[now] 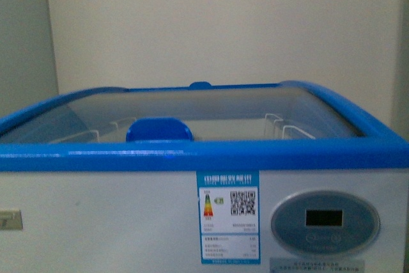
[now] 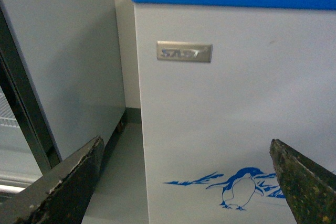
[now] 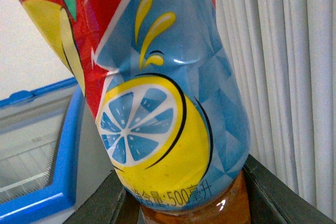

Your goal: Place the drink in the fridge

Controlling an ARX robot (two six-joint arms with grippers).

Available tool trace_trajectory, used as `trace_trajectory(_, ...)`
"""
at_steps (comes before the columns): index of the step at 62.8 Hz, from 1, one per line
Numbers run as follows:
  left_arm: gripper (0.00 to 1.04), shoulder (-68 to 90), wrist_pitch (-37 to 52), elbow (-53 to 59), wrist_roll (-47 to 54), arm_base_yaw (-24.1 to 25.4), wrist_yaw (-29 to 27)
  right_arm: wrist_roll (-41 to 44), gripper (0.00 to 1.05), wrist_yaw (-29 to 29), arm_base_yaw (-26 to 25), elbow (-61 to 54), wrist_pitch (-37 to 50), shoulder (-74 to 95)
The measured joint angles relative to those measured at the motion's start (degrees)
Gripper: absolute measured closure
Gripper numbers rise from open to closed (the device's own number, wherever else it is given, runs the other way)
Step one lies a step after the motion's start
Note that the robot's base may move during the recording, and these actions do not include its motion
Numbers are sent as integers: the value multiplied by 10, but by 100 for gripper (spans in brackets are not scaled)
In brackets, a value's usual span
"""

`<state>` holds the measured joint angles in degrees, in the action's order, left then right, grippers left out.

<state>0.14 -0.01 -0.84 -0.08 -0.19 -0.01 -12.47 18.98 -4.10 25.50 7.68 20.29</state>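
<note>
Drink (image 3: 163,103) shows only at right wrist, pinched by right fingers (image 3: 278,192); left fingers (image 2: 63,182) spread facing fridge (image 2: 236,103).

Plain cream wall (image 1: 223,23) straight ahead, evenly and softly lit, nothing hung on it. Down low now: grey floor (image 2: 123,182), and a tall grey cabinet (image 2: 68,61) with a dark door frame. In the right wrist view, a white pleated curtain (image 3: 283,66) hangs.
</note>
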Motion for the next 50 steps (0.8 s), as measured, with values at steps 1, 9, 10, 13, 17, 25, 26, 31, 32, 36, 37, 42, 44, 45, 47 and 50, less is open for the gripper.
trace_trajectory(1,8,0,0,0,0,0,0,0,63,0,0,0,0,0)
trace_trajectory(9,8,0,0,0,0,0,0,0,63,0,0,0,0,0)
trace_trajectory(10,8,0,0,0,0,0,0,0,63,0,0,0,0,0)
trace_trajectory(13,8,0,0,0,0,0,0,0,63,0,0,0,0,0)
trace_trajectory(17,8,0,0,0,0,0,0,0,63,0,0,0,0,0)
trace_trajectory(25,8,0,0,0,0,0,0,0,63,0,0,0,0,0)
trace_trajectory(26,8,0,0,0,0,0,0,0,63,0,0,0,0,0)
trace_trajectory(31,8,0,0,0,0,0,0,0,63,0,0,0,0,0)
trace_trajectory(32,8,0,0,0,0,0,0,0,63,0,0,0,0,0)
trace_trajectory(36,8,0,0,0,0,0,0,0,63,0,0,0,0,0)
trace_trajectory(37,8,0,-1,0,0,0,3,0,63,0,0,0,0,0)
trace_trajectory(42,8,38,-49,-17,-61,15,80,0,63,0,0,0,0,0)
trace_trajectory(44,8,76,-43,-19,-100,19,120,0,63,0,0,0,0,0)
trace_trajectory(45,8,96,-32,-19,-116,21,136,0,63,0,0,0,0,0)
trace_trajectory(47,8,130,-5,-19,-128,22,156,0,63,0,0,0,0,0)
trace_trajectory(50,8,192,61,-22,-130,25,176,0,63,0,0,0,0,0)
